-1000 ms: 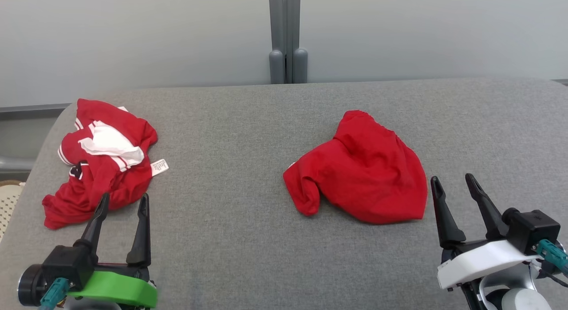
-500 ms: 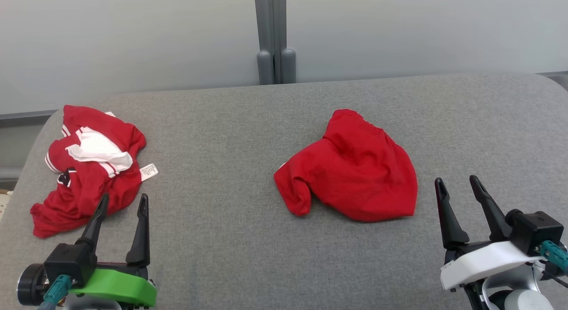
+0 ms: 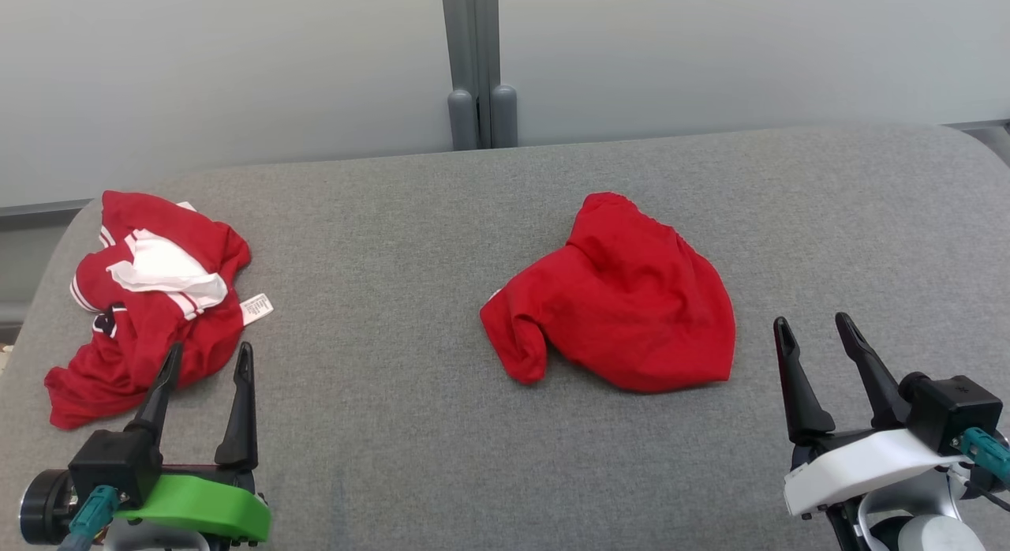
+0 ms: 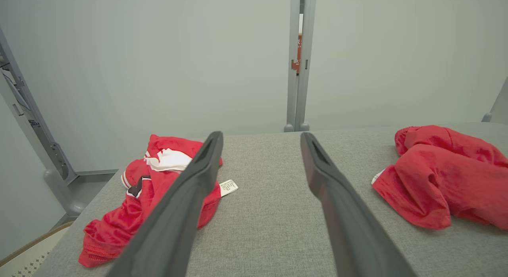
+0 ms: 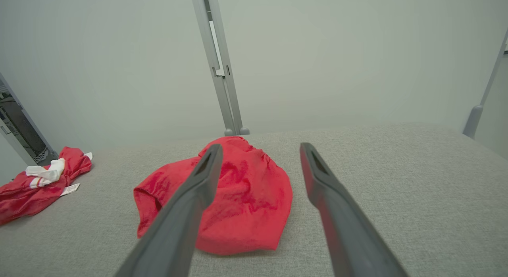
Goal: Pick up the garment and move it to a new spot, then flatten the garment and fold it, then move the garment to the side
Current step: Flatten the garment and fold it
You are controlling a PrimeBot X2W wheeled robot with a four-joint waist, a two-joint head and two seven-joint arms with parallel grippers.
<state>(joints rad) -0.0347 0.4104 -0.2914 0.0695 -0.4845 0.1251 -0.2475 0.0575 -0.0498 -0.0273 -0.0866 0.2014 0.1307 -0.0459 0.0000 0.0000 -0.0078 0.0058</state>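
Surface point(image 3: 394, 456): garment point(image 3: 623, 298) right of centre; second garment point(image 3: 142, 314) near left edge, well apart; post point(image 3: 472, 61) behind the far edge.

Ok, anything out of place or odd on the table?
Nothing damaged or spilled. Both garments lie crumpled: the plain red garment mid-table, the red and white garment bunched near the left edge of the table, its tag sticking out. The left gripper and right gripper are open and empty.
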